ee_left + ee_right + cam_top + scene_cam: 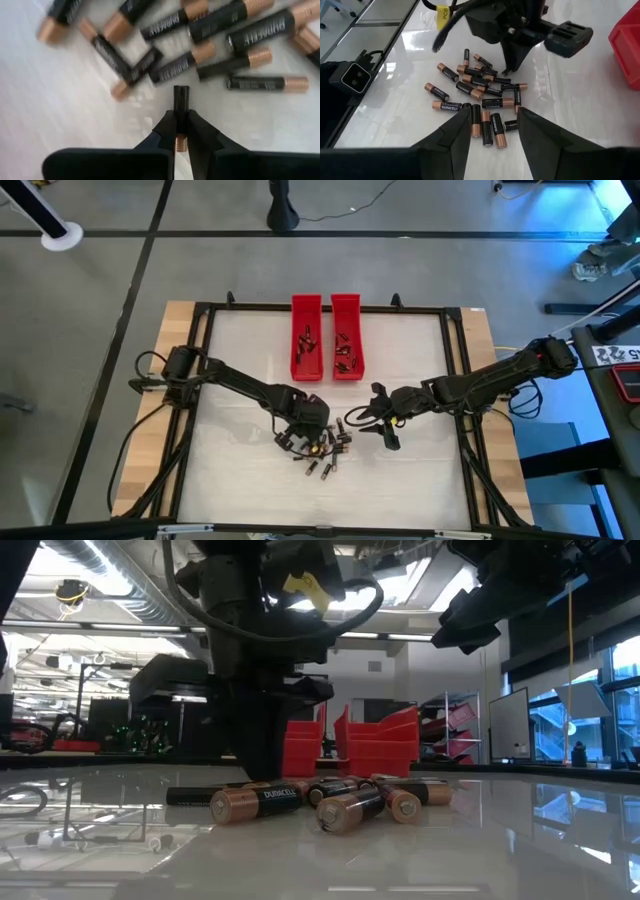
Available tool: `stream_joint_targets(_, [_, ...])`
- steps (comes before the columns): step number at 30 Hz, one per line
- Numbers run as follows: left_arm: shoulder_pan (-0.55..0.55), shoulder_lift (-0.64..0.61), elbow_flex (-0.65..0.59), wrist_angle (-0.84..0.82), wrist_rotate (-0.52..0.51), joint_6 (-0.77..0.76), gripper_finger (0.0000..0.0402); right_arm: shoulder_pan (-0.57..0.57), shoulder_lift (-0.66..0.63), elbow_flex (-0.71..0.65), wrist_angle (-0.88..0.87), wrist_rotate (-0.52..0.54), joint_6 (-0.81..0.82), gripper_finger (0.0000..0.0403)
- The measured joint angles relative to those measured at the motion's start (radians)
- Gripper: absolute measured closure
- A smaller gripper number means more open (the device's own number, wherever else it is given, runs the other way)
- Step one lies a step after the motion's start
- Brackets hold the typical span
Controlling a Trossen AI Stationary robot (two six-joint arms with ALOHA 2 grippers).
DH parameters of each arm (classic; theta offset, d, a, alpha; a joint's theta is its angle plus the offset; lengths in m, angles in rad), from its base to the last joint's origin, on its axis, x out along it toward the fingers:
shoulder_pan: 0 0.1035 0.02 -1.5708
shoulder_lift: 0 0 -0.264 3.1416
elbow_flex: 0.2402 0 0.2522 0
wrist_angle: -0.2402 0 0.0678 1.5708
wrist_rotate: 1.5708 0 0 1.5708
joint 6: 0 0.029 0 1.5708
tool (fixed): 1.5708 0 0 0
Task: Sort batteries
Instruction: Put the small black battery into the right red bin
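Several batteries (326, 452), dark with coppery ends, lie loose in a heap on the white table near its front middle; the low view shows the heap (330, 802) close up. My left gripper (303, 436) points steeply down at the heap's left side, shut on one battery (181, 100). My right gripper (386, 432) hovers just right of the heap, open, with nothing between its fingers (455, 132). Two narrow red trays (306, 337) (346, 337) stand side by side at the far middle, with a few batteries in each. My left gripper pinches one battery between its two fingers (162, 132). The battery lies along the gap: its dark end (181, 96) sticks out past the fingertips and its coppery end (181, 143) sits farther back. The fingers come from above. I cannot tell whether the battery is clear of the table.
A dark frame (452, 380) runs round the white table top. Loose batteries (470, 95) crowd the table just beyond the held one. Bare table lies on the left and right of the heap and between the heap and the trays.
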Motion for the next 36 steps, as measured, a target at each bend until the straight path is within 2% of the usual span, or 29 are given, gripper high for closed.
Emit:
stream_joint_targets(4, [0.0, -0.069, 0.022, -0.058, -0.063, -0.027, 0.0389, 0.0, 0.0, 0.0, -0.002, 0.0, 0.0, 0.024])
stream_joint_targets(7, [0.0, -0.15, 0.032, -0.099, -0.173, -0.033, 0.0389, 0.0, 0.0, 0.0, -0.006, 0.0, 0.0, 0.024])
stream_joint_targets(10, [0.015, -0.199, 0.028, -0.057, -0.257, -0.042, 0.039, 0.0, 0.0, 0.0, -0.004, 0.0, -0.001, 0.024])
stream_joint_targets(13, [0.054, -0.239, 0.03, 0.05, -0.299, -0.049, 0.039, 0.0, 0.0, 0.0, -0.004, 0.0, -0.001, 0.024])
stream_joint_targets(19, [0.158, -0.222, 0.029, 0.322, -0.3, -0.015, 0.039, 0.0, 0.0, 0.0, -0.001, 0.0, -0.001, 0.024])
stream_joint_targets(23, [0.252, -0.202, 0.03, 0.502, -0.298, -0.056, 0.039, 0.0, 0.0, 0.0, 0.002, 0.0, -0.001, 0.024])
stream_joint_targets(28, [0.371, -0.175, 0.031, 0.626, -0.272, -0.214, 0.039, 0.0, 0.0, 0.0, 0.001, 0.0, -0.001, 0.024])
stream_joint_targets(33, [0.468, -0.121, 0.03, 0.702, -0.158, -0.431, 0.039, 0.0, 0.0, 0.0, 0.002, 0.0, -0.001, 0.024])
stream_joint_targets(36, [0.498, -0.097, 0.031, 0.747, -0.13, -0.533, 0.039, 0.0, 0.0, 0.0, 0.002, 0.0, -0.001, 0.024])
